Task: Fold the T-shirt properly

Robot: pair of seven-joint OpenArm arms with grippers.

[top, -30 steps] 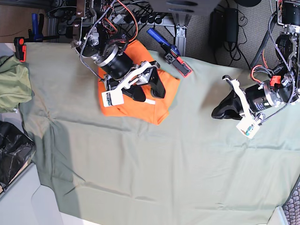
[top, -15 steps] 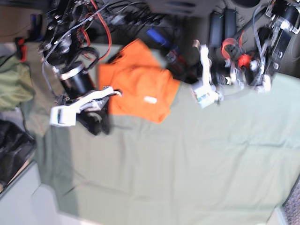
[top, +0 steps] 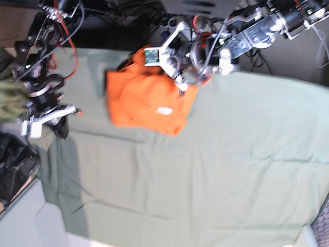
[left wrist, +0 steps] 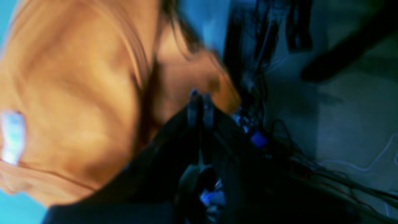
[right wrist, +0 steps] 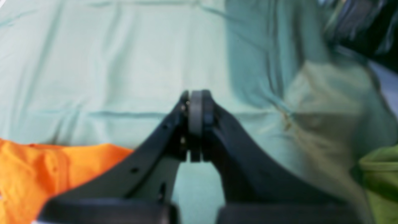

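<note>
One table cloth, grey-green, spread over the whole work surface; serves as the folding bed.

One T-shirt, bright orange, lying in a compact bundle at the far left-centre of the cloth, small white label uppermost; judged already folded down to a small packet, hence set near the far edge.

One olive-green garment, heaped at the cloth's left border, well apart from the T-shirt; not part of the fold.

One left gripper, jaws closed together with nothing seen between them; arm reaches in from the far side, tool at the T-shirt's far right corner, touching or just above it, cannot tell which.

One right gripper, jaws pressed together, empty; arm drawn to the cloth's left border, beside the olive-green garment, clear of the T-shirt.
</note>
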